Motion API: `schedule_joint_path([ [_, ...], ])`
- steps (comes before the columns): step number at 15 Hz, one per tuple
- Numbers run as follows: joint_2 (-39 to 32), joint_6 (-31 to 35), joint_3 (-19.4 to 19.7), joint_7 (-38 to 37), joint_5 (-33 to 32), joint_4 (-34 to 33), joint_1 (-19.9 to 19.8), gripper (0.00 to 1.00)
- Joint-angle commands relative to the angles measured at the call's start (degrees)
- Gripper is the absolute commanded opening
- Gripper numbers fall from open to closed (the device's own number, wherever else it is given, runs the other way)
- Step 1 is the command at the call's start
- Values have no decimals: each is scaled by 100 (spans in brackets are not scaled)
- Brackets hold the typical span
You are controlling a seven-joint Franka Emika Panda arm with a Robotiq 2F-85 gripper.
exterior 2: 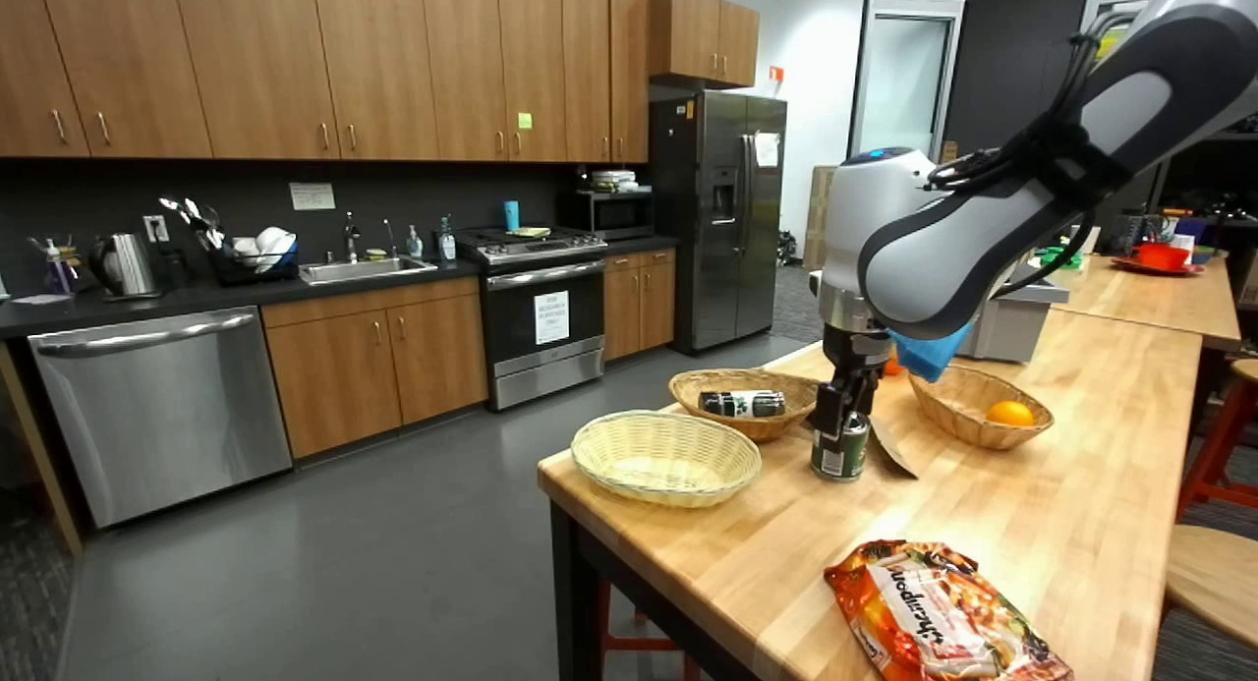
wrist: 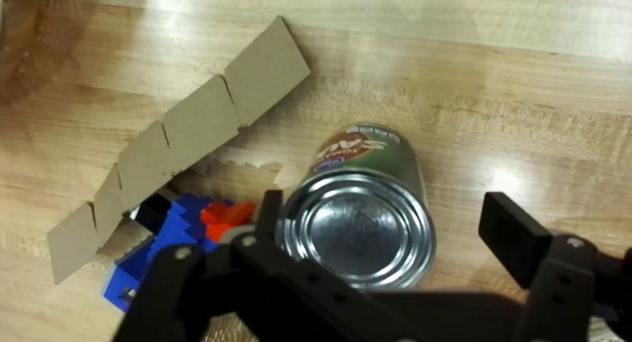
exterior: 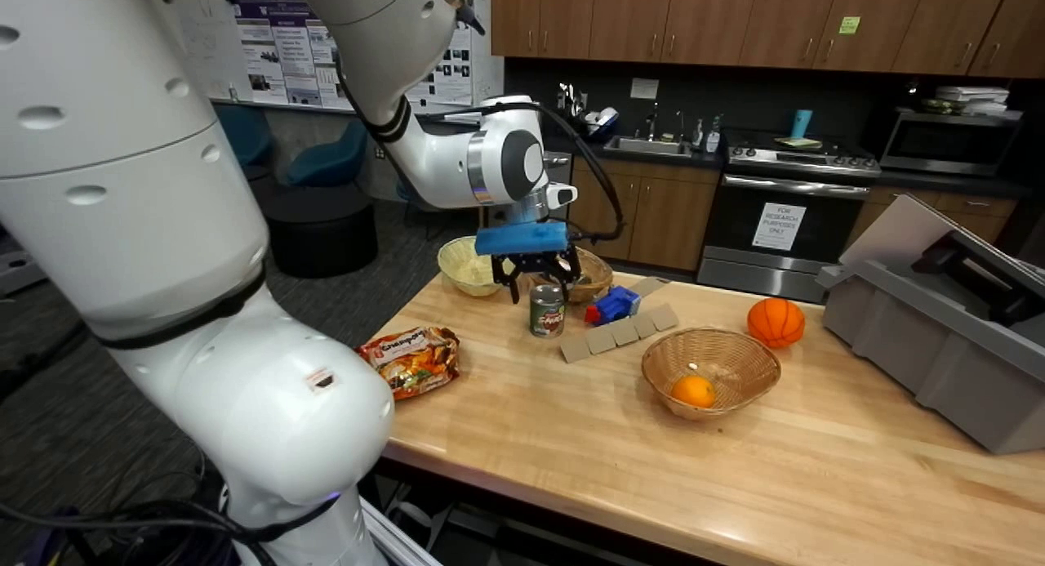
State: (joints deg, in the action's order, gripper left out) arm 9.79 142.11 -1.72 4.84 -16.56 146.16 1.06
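My gripper (exterior: 539,287) is open, pointing down over a green tomato sauce can (exterior: 547,319) that stands upright on the wooden table. In the wrist view the open fingers (wrist: 389,223) span the can's silver lid (wrist: 358,228). The left finger is close beside the lid; I cannot tell if it touches. A wide gap lies between the lid and the right finger. The can (exterior 2: 840,457) also shows below the fingers (exterior 2: 845,411) in an exterior view. A blue and red toy (wrist: 180,228) and a folded cardboard strip (wrist: 197,122) lie beside the can.
A pale yellow basket (exterior 2: 666,435) and a brown basket (exterior 2: 703,381) holding a dark packet stand near. Another brown basket (exterior: 739,374) holds an orange (exterior: 694,391). An orange ball (exterior: 775,323), a grey bin (exterior: 922,354) and a noodle pack (exterior: 412,360) are also on the table.
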Motion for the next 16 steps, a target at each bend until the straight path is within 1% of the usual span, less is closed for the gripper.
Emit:
schedule_joint_path([
  [1,-190,320,86,-125,-113,51,-166,100],
  [7,-250,371,220,-134,-341,-6,-409,100],
  [10,-254,304,261,-251,-566,-40,-507,100],
  [14,-204,317,273,-224,-556,-47,-496,100],
  [16,-222,476,262,-117,-438,-61,-435,100],
])
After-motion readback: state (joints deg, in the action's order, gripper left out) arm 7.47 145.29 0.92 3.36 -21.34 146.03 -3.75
